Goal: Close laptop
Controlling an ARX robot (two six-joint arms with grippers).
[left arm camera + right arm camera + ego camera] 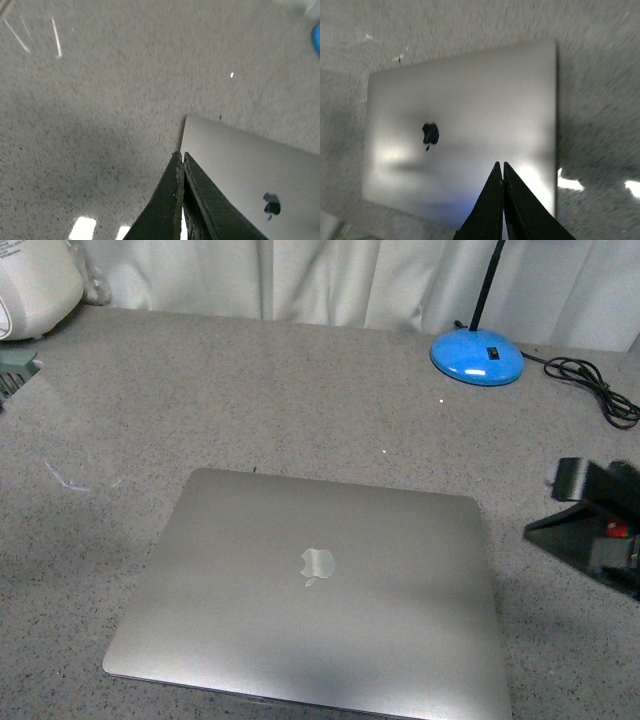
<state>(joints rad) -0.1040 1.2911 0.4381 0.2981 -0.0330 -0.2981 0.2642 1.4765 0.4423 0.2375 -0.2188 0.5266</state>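
Lying shut: silver-grey laptop, apple logo on lid.

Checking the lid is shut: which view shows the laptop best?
Front view: the laptop lies closed and sharp, only its near edge cropped. Right wrist view shows the lid blurred; left wrist view shows only one corner part.

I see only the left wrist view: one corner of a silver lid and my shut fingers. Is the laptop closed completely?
Observer: Yes. In the front view the laptop lies flat with its lid fully down.
Operator: What is the right gripper doing?
Observer: The right gripper is shut and holds nothing. The front view shows it beside the laptop's right edge, apart from it.
Operator: Is anything else nearby?
Observer: A blue lamp base with a black cable stands behind the laptop, to the right.
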